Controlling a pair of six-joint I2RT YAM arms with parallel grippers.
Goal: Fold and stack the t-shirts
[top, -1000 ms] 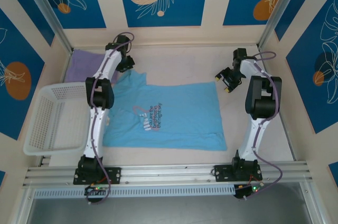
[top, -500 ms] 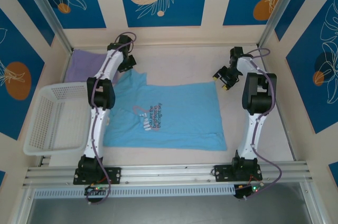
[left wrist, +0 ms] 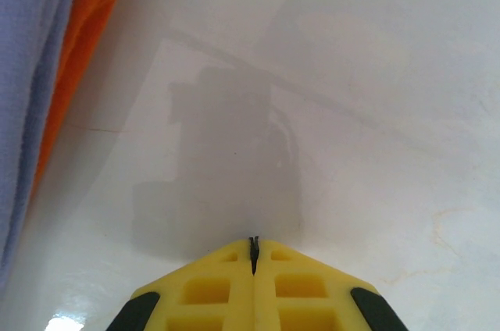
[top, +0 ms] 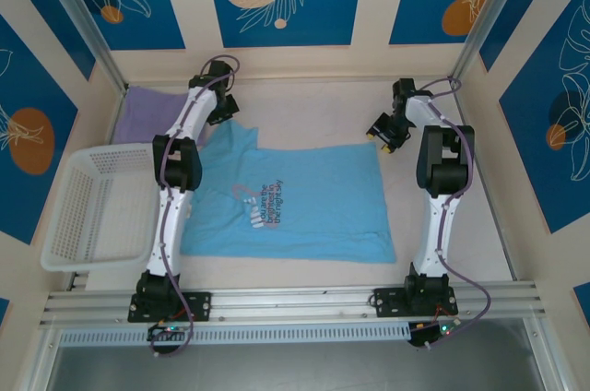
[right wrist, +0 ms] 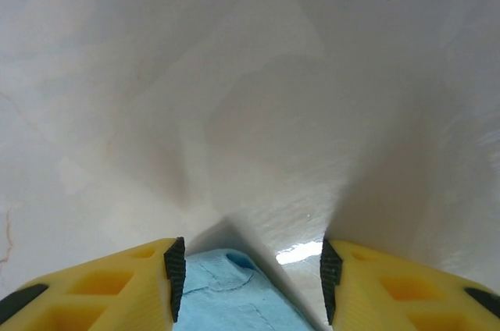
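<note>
Centrally on the table lies the sky-blue t-shirt, with the lavender t-shirt at the far-left corner. The right gripper has its jaws spread astride the blue one's far-right corner. The left gripper has its jaws pressed together.

1 blue t-shirt, 1 lavender t-shirt, 1 orange cloth, 1 basket.

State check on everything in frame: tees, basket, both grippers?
blue t-shirt: spread flat, print up, not folded.
lavender t-shirt: folded, at the far left corner.
orange cloth: folded edge lying against the lavender t-shirt.
white basket: upright, open side up.
left gripper: shut, no cloth visible between its fingers.
right gripper: open, a corner of the blue t-shirt between its fingers.
</note>
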